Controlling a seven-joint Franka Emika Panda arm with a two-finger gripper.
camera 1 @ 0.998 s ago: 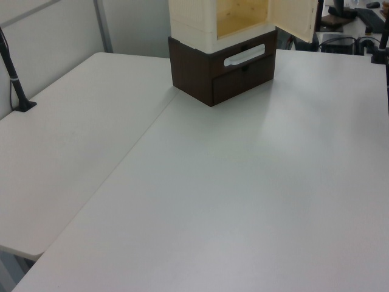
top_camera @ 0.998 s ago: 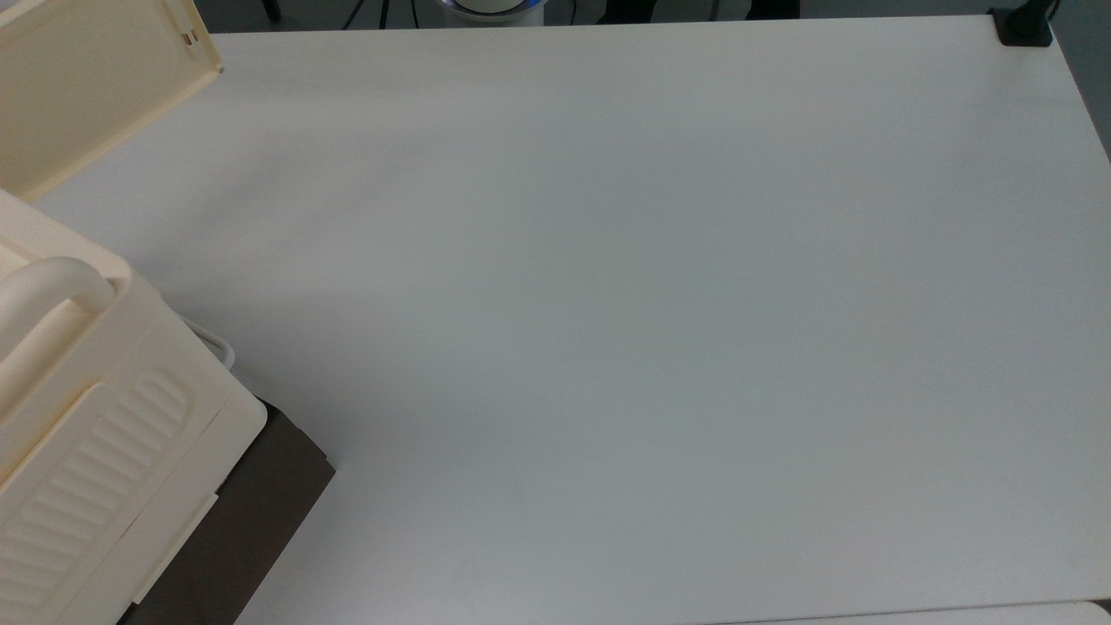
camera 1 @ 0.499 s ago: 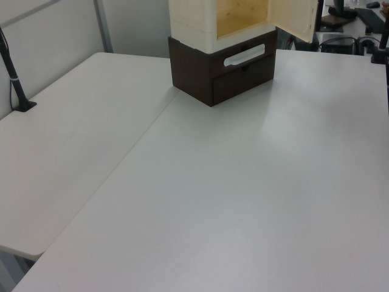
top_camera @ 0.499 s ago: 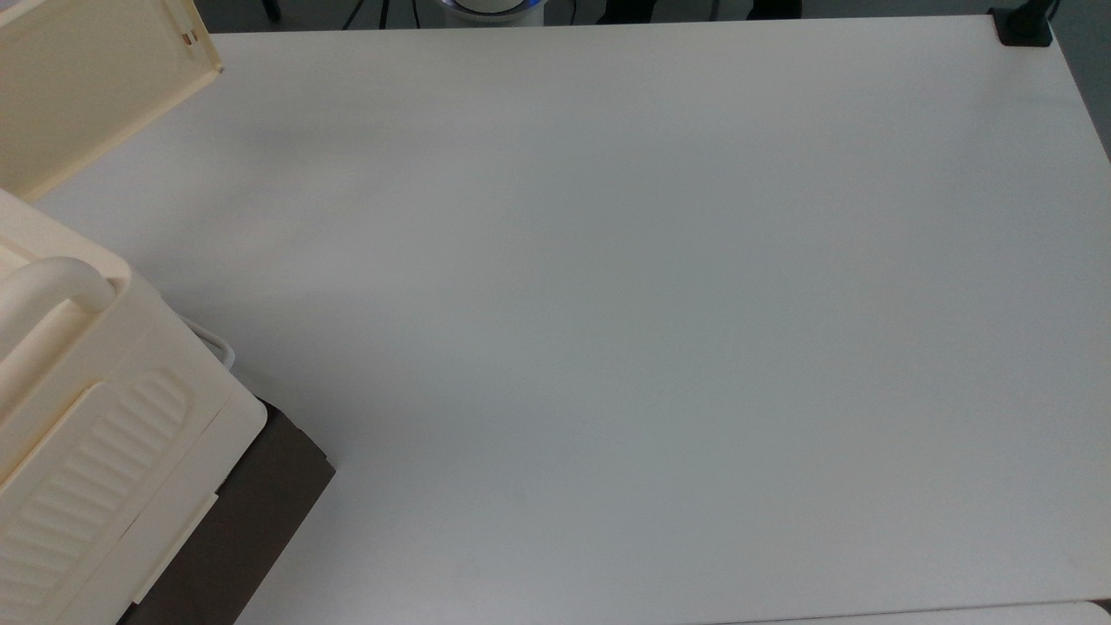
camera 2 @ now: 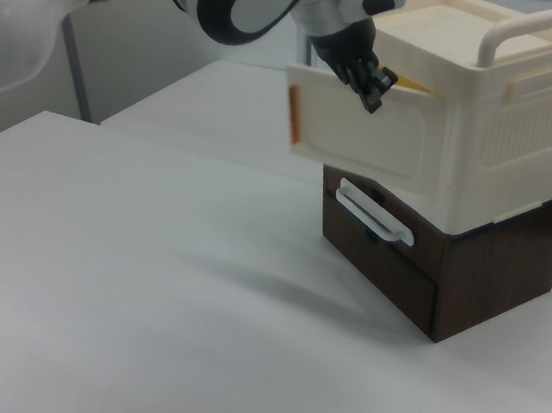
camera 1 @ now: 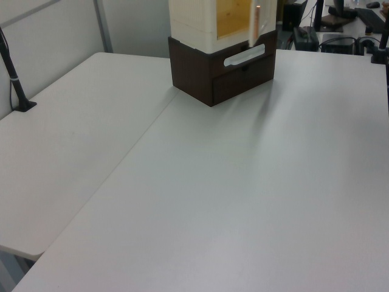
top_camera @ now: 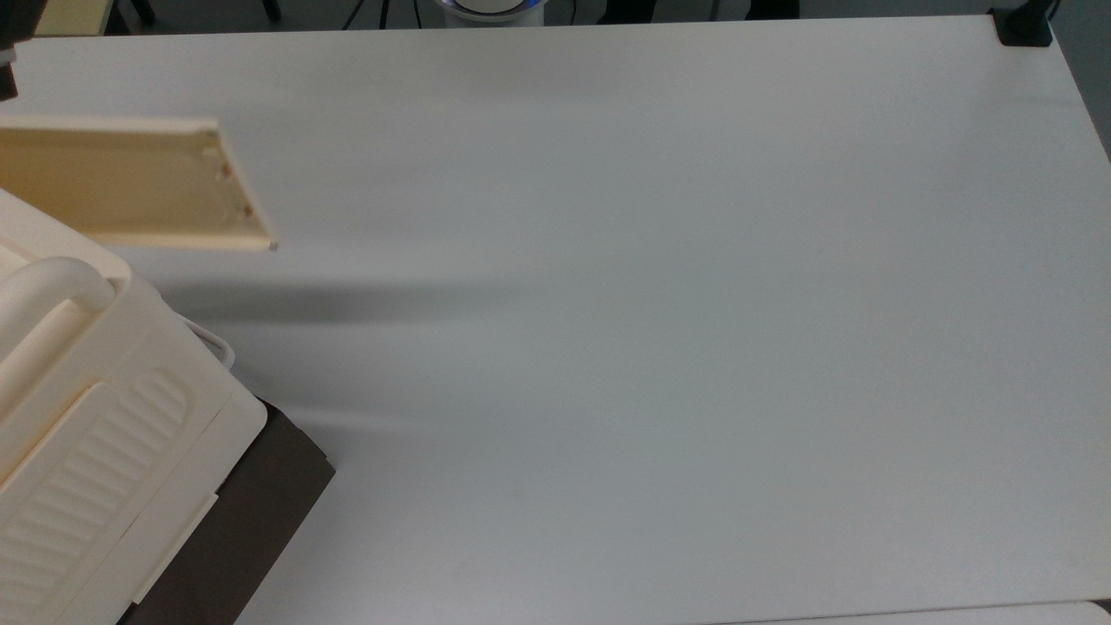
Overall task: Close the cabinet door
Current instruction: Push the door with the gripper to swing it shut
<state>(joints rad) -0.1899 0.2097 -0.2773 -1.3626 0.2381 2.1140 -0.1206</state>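
The cabinet (top_camera: 104, 417) is a cream plastic box with a rounded bar handle, sitting on a dark brown drawer unit (top_camera: 252, 521) at the top view's lower left. Its cabinet door (top_camera: 130, 187) stands partly open, swung out over the table. In the right view the cabinet door (camera 2: 365, 137) hangs at an angle in front of the cabinet (camera 2: 499, 113). My gripper (camera 2: 367, 79) rests against the door's upper edge on its outer side. In the left view the cabinet door (camera 1: 254, 24) is seen nearly edge-on before the wood-coloured inside.
The white table (top_camera: 651, 304) stretches wide to the top view's right. The drawer unit (camera 2: 450, 268) has a white handle (camera 2: 376, 211) under the door. A black clamp (top_camera: 1024, 26) sits at the far right corner. A second table with a black pole (camera 1: 18, 91) adjoins.
The door has swung from wide open to about halfway towards the cabinet's front. A dark part of the arm has come in at the top view's upper left corner.
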